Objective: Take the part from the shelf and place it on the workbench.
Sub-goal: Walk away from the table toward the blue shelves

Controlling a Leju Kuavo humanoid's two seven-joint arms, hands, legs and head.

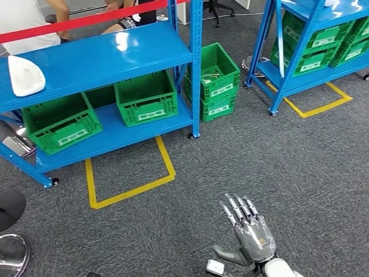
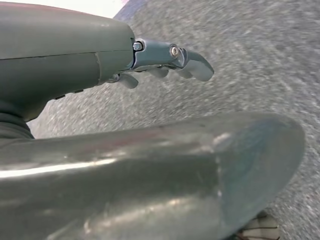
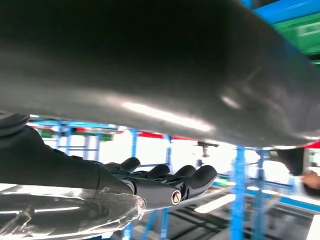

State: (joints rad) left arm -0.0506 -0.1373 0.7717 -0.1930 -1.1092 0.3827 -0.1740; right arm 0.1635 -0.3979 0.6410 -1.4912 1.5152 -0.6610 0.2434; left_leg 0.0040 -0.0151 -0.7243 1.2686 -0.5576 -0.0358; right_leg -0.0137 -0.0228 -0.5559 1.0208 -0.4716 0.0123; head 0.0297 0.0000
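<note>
One white part (image 1: 25, 76) is seen on the blue shelf's (image 1: 113, 57) upper deck, not yet taken.

Its place is at ten o'clock from the right hand (image 1: 250, 234), well apart from it across grey carpet; its long axis is judged to run roughly across the deck, front to back. The right hand is raised with fingers spread and nothing held. The left hand (image 2: 166, 57) is seen over the carpet, fingers extended and empty; which hand is nearer cannot be told. Two green crates (image 1: 146, 98) are set on the lower deck, apparently empty; at three o'clock of the shelf two stacked crates (image 1: 213, 81) are seen, something pale lying in the top one.
</note>
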